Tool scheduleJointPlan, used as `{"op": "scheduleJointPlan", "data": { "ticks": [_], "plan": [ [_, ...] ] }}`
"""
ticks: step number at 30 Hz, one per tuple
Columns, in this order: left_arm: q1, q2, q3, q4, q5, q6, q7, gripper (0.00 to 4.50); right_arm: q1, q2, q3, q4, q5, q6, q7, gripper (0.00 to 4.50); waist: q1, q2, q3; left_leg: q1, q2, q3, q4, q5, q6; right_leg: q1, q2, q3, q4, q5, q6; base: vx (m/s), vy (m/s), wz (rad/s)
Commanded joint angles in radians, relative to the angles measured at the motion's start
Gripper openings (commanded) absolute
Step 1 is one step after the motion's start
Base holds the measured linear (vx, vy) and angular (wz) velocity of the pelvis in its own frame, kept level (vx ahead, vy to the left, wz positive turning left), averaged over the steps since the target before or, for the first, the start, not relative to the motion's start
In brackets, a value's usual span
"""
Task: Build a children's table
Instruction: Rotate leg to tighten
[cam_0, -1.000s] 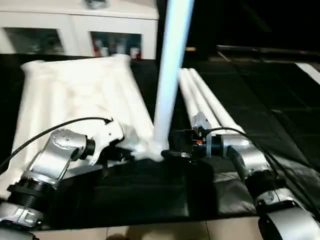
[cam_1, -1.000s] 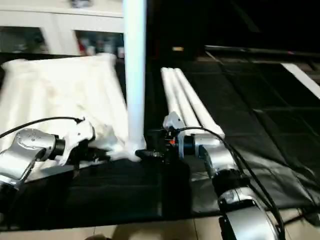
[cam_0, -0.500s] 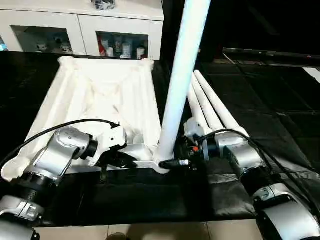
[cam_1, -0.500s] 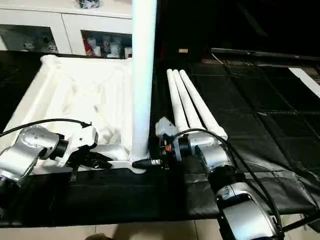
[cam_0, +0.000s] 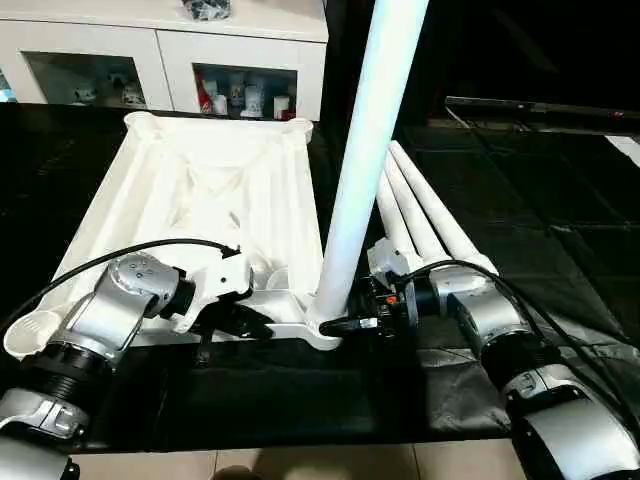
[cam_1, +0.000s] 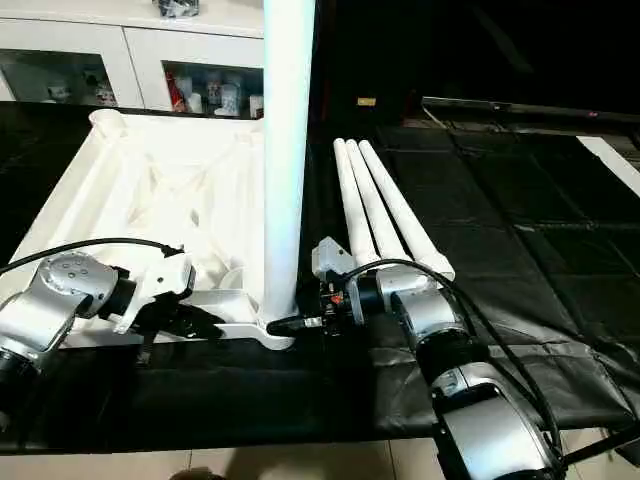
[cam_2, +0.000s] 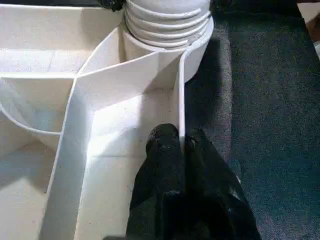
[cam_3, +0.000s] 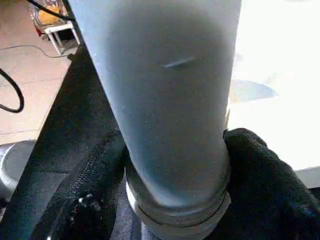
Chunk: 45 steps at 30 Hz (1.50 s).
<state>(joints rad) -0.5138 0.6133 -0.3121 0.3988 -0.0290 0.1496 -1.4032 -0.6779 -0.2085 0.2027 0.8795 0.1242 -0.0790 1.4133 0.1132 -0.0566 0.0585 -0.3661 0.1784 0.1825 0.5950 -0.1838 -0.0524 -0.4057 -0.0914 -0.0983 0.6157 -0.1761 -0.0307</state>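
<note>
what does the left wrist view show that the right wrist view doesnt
Left wrist view: the left claw shut on the thin rim wall of the table top, the ribbed underside around it, and the threaded base of the upright leg seated in the corner socket.

Right wrist view: the right claw with a finger on each side of the leg's smooth shaft, just above its base, plus tan floor and a cable beyond the mat.

Both: the same upright leg, white table top and dark mat.
</note>
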Motion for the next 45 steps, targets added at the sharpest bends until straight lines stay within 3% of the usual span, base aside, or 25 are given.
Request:
{"op": "scheduleJointPlan", "data": {
  "ticks": [1,5,8,10,12,14,15,16,17,20,22,24,26,30,33,36,37,38,39,43,44,45],
  "plan": [
    [-0.02,-0.009,-0.017,-0.008,-0.008,0.003,-0.025,0.0,0.0,0.006,0.006,0.008,0.001,-0.001,0.032,2.72,-0.004,0.015,-0.07,0.015,0.066,-0.017,-0.075,-0.187,0.01,0.053,-0.075,0.063,-0.057,-0.19,-0.234,0.0,0.0,0.0],
    [-0.036,-0.066,0.024,-0.02,-0.042,0.132,0.064,0.0,0.014,0.048,-0.046,-0.014,0.055,0.054,-0.042,2.72,-0.004,0.014,-0.07,0.017,0.067,-0.016,-0.075,-0.182,0.006,0.052,-0.075,0.064,-0.056,-0.177,-0.245,0.0,0.0,0.0],
    [-0.092,-0.193,0.081,-0.029,-0.066,0.274,0.248,0.0,0.037,0.126,-0.061,-0.008,0.032,0.095,-0.25,2.72,-0.01,0.012,-0.067,0.017,0.065,-0.02,-0.077,-0.208,-0.013,0.051,-0.079,0.065,-0.064,-0.237,-0.231,0.0,0.0,0.0],
    [-0.106,-0.233,0.092,-0.031,-0.061,0.309,0.31,0.0,0.039,0.158,-0.061,0.012,0.009,0.117,-0.351,2.72,-0.017,0.01,-0.064,0.018,0.061,-0.022,-0.078,-0.223,-0.027,0.05,-0.08,0.065,-0.072,-0.288,-0.21,0.0,0.0,0.0],
    [-0.109,-0.261,0.092,-0.037,-0.045,0.339,0.357,0.0,0.028,0.194,-0.073,0.042,-0.004,0.129,-0.46,2.72,-0.033,0.008,-0.066,0.003,0.057,-0.029,-0.08,-0.216,-0.035,0.062,-0.082,0.061,-0.076,-0.332,-0.178,0.0,0.0,0.0],
    [-0.109,-0.289,0.089,-0.045,-0.023,0.365,0.409,0.0,0.003,0.236,-0.102,0.082,0.004,0.148,-0.573,2.72,-0.04,0.008,-0.065,0.012,0.054,-0.027,-0.075,-0.244,-0.027,0.051,-0.081,0.061,-0.086,-0.382,-0.167,0.0,0.0,0.0],
    [-0.108,-0.311,0.091,-0.051,-0.008,0.387,0.452,0.0,-0.019,0.264,-0.126,0.11,0.016,0.166,-0.652,2.72,-0.044,0.019,-0.065,0.012,0.054,-0.027,-0.075,-0.238,-0.023,0.052,-0.083,0.066,-0.087,-0.363,-0.174,0.0,0.0,0.0],
    [-0.108,-0.343,0.101,-0.058,0.008,0.412,0.515,0.0,-0.046,0.297,-0.154,0.14,0.028,0.191,-0.739,2.72,-0.052,0.016,-0.064,0.01,0.055,-0.028,-0.077,-0.236,-0.025,0.053,-0.079,0.065,-0.085,-0.352,-0.178,0.0,0.0,0.0],
    [-0.111,-0.375,0.116,-0.063,0.019,0.439,0.576,0.0,-0.069,0.325,-0.174,0.163,0.038,0.213,-0.803,2.72,-0.058,0.018,-0.063,0.015,0.057,-0.031,-0.08,-0.256,-0.037,0.049,-0.076,0.062,-0.086,-0.369,-0.18,0.0,0.0,0.0],
    [-0.112,-0.448,0.147,-0.091,0.047,0.479,0.717,0.0,-0.098,0.374,-0.167,0.176,0.024,0.23,-0.837,2.72,-0.062,0.015,-0.066,0.018,0.055,-0.029,-0.075,-0.273,-0.031,0.049,-0.075,0.06,-0.088,-0.363,-0.179,0.0,0.0,0.0],
    [-0.11,-0.452,0.146,-0.101,0.056,0.487,0.735,0.0,-0.093,0.376,-0.16,0.168,0.012,0.221,-0.832,2.72,-0.058,0.016,-0.068,0.014,0.055,-0.027,-0.075,-0.247,-0.013,0.051,-0.073,0.061,-0.085,-0.311,-0.181,0.0,0.0,0.0],
    [-0.106,-0.439,0.129,-0.121,0.078,0.497,0.745,0.0,-0.08,0.372,-0.157,0.153,-0.003,0.211,-0.836,3.28,-0.055,0.012,-0.071,0.01,0.054,-0.024,-0.074,-0.202,0.009,0.055,-0.071,0.061,-0.077,-0.233,-0.195,0.0,0.0,0.0],
    [-0.109,-0.415,0.129,-0.132,0.067,0.51,0.731,0.0,-0.071,0.359,-0.162,0.149,-0.008,0.199,-0.837,3.28,-0.056,0.014,-0.07,0.009,0.054,-0.025,-0.075,-0.189,0.019,0.057,-0.072,0.061,-0.075,-0.219,-0.199,0.0,0.0,0.0],
    [-0.114,-0.396,0.142,-0.119,0.086,0.503,0.732,0.0,-0.078,0.34,-0.162,0.161,-0.031,0.14,-0.849,3.74,-0.06,0.013,-0.068,0.009,0.054,-0.025,-0.076,-0.214,0.014,0.055,-0.073,0.06,-0.08,-0.257,-0.197,0.0,0.0,0.0],
    [-0.113,-0.375,0.142,-0.099,0.099,0.489,0.745,0.0,-0.063,0.291,-0.172,0.127,-0.032,0.115,-0.855,3.98,-0.059,0.001,-0.066,0.009,0.055,-0.025,-0.077,-0.222,0.013,0.054,-0.075,0.06,-0.084,-0.296,-0.185,0.0,0.0,0.0],
    [-0.111,-0.359,0.135,-0.084,0.111,0.469,0.744,0.0,-0.045,0.271,-0.202,0.074,-0.004,0.108,-0.837,4.3,-0.056,0.007,-0.068,0.011,0.058,-0.026,-0.078,-0.207,0.02,0.053,-0.074,0.061,-0.08,-0.258,-0.183,0.0,0.0,0.0],
    [-0.109,-0.355,0.135,-0.078,0.114,0.462,0.744,0.0,-0.038,0.262,-0.205,0.052,-0.003,0.095,-0.835,4.3,-0.057,0.018,-0.068,0.01,0.058,-0.026,-0.078,-0.194,0.018,0.053,-0.071,0.061,-0.076,-0.218,-0.192,0.0,0.0,0.0],
    [-0.109,-0.349,0.133,-0.068,0.12,0.452,0.747,0.0,-0.029,0.251,-0.214,0.02,0.009,0.091,-0.82,4.41,-0.057,0.01,-0.072,0.006,0.055,-0.024,-0.074,-0.166,0.034,0.058,-0.069,0.061,-0.069,-0.154,-0.203,0.0,0.0,0.0],
    [-0.107,-0.342,0.13,-0.058,0.126,0.436,0.75,0.0,-0.02,0.241,-0.227,-0.015,0.028,0.083,-0.8,4.41,-0.055,0.022,-0.073,0.005,0.054,-0.025,-0.073,-0.157,0.038,0.059,-0.07,0.062,-0.066,-0.134,-0.209,0.0,0.0,0.0],
    [-0.108,-0.334,0.136,-0.024,0.129,0.382,0.761,0.0,0.014,0.173,-0.256,-0.155,0.064,0.087,-0.756,4.41,-0.054,0.018,-0.078,0.004,0.054,-0.023,-0.066,-0.096,0.077,0.062,-0.067,0.061,-0.056,-0.025,-0.236,0.0,0.0,0.0],
    [-0.107,-0.334,0.133,-0.02,0.125,0.361,0.75,0.0,0.02,0.161,-0.261,-0.177,0.067,0.084,-0.756,4.41,-0.05,0.028,-0.075,0.005,0.053,-0.022,-0.066,-0.094,0.079,0.06,-0.067,0.061,-0.056,-0.026,-0.245,0.0,0.0,0.0],
    [-0.107,-0.34,0.137,-0.018,0.123,0.356,0.76,0.0,0.029,0.146,-0.255,-0.199,0.068,0.083,-0.734,4.41,-0.05,0.027,-0.074,0.005,0.053,-0.021,-0.067,-0.111,0.075,0.06,-0.066,0.06,-0.061,-0.044,-0.244,0.0,0.0,0.0]
  ]
}}
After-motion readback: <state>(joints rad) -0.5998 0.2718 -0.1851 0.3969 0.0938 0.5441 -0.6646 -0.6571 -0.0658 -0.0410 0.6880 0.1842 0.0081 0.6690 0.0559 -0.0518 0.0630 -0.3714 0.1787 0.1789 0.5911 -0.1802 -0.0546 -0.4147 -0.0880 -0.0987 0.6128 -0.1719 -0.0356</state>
